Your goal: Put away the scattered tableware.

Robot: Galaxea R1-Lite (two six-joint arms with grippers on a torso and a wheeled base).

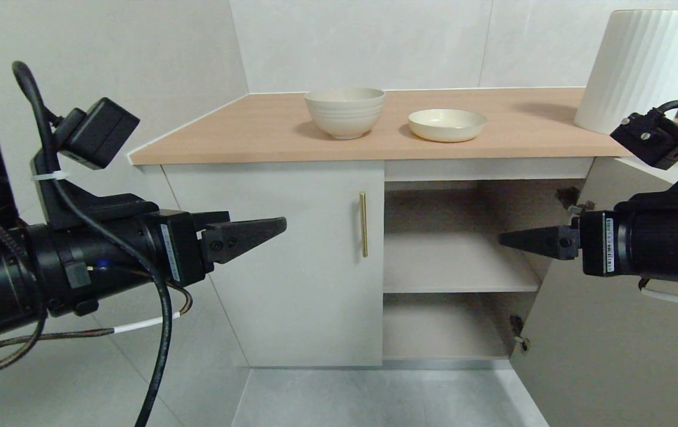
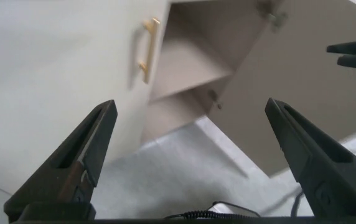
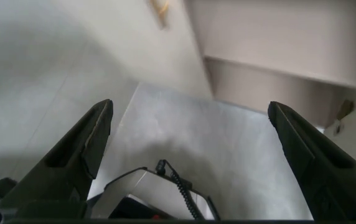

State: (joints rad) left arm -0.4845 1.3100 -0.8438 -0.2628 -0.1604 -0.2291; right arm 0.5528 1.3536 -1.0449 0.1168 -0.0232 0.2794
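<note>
**Task items.** Two pieces stand on the counter (image 1: 244, 136), both upright with rims up. They are a deep ribbed bowl (image 1: 345, 111) and a shallow dish (image 1: 447, 124), the dish at 3 o'clock of the bowl, near it but apart. Both are round, so neither has a long axis to align with.

**End effectors.** The left gripper (image 1: 283, 224) is empty with its jaws spread wide, as the left wrist view confirms. The right gripper (image 1: 501, 239) is likewise spread wide and empty. Both hang below counter level, in front of the cabinet.

**Governing relation (head view).** The bowl lies at about 1 o'clock of the left gripper. The dish lies at about 11 o'clock of the right gripper. In my judgement the left arm is nearer the bowl and the right arm nearer the dish. Either arm must rise above the counter's front edge before it reaches in.

**Room for moving.**
- The left door (image 1: 291, 261), with its brass handle (image 1: 363, 224), is closed.
- The right door (image 1: 588, 332) stands open, exposing an upper shelf (image 1: 451, 261) and a lower shelf (image 1: 442, 326) at 6 o'clock of the dish.
- The right gripper sits at 3 o'clock of that opening, close to the open door, which limits its swing.
- A tall ribbed white vase (image 1: 647, 68) stands at 2 o'clock of the dish, well apart from it.
</note>
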